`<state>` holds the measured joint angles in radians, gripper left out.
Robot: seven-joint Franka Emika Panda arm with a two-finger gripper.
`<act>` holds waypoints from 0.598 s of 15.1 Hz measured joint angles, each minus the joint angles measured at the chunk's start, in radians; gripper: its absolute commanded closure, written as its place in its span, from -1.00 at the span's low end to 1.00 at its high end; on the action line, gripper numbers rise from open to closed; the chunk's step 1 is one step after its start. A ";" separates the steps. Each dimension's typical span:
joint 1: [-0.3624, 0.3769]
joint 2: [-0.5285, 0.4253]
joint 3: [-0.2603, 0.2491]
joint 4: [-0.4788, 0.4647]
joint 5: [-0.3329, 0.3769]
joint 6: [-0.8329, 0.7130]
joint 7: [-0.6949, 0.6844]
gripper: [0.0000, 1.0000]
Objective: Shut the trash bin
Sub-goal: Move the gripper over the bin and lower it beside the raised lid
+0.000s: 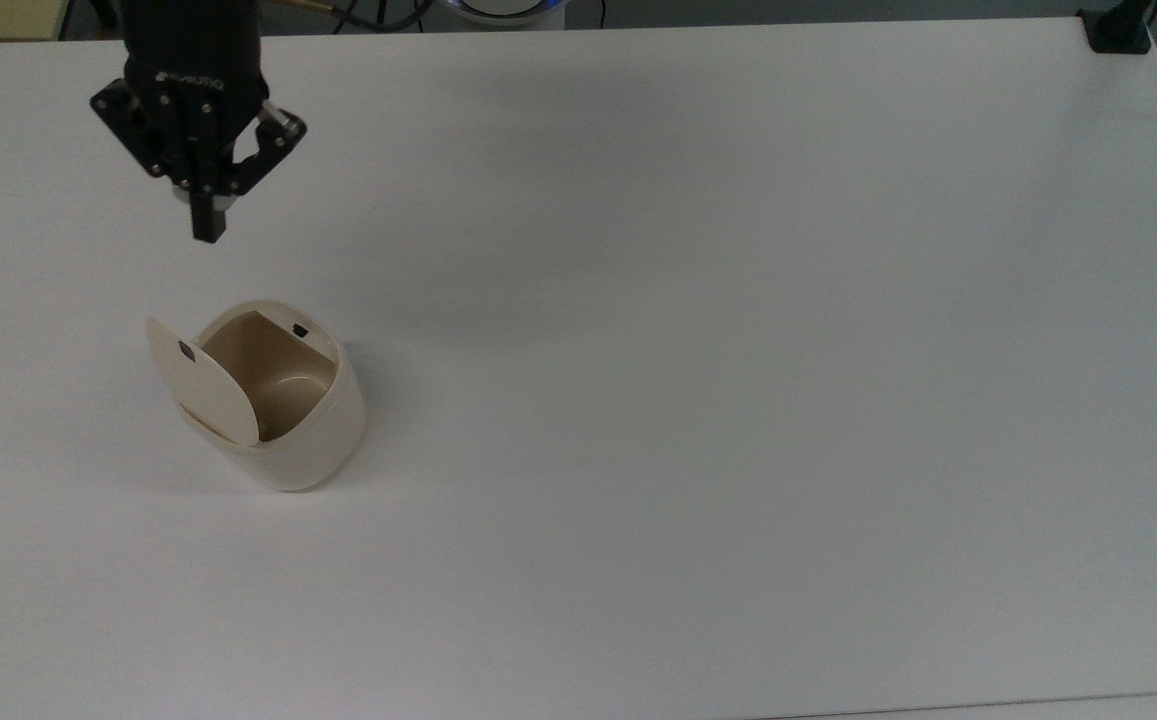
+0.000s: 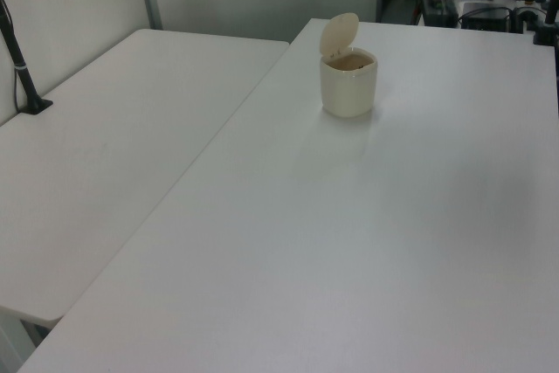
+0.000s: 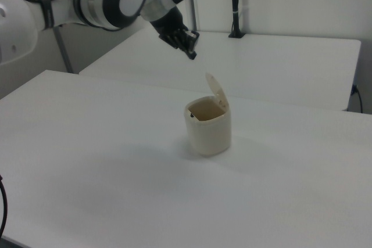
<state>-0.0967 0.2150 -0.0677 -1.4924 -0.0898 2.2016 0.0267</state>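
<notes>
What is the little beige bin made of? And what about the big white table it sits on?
The small cream-beige bin looks like smooth matte plastic: one even colour, rounded moulded edges, a thin flat lid standing open. The white table seems to be laminate or coated board: flat and uniform, with a soft sheen. Its core cannot be told.

The trash bin [image 1: 288, 420] looks like smooth matt cream plastic, tan inside. Table [image 1: 738, 400] is a plain matt white top, gripper [image 1: 206, 232] is matt black with small metal bits.

White arm [image 3: 35, 10] with dark grey joint caps – black hand [image 1: 205, 228], silver screws, pale lettering on wrist.
</notes>
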 measured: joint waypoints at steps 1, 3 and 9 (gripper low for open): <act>-0.012 0.018 0.000 0.000 0.000 0.059 0.014 1.00; -0.034 0.059 0.000 0.000 0.000 0.165 0.043 1.00; -0.069 0.137 0.000 0.003 0.001 0.294 0.083 1.00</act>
<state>-0.1657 0.3523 -0.0680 -1.4896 -0.0893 2.4959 0.1099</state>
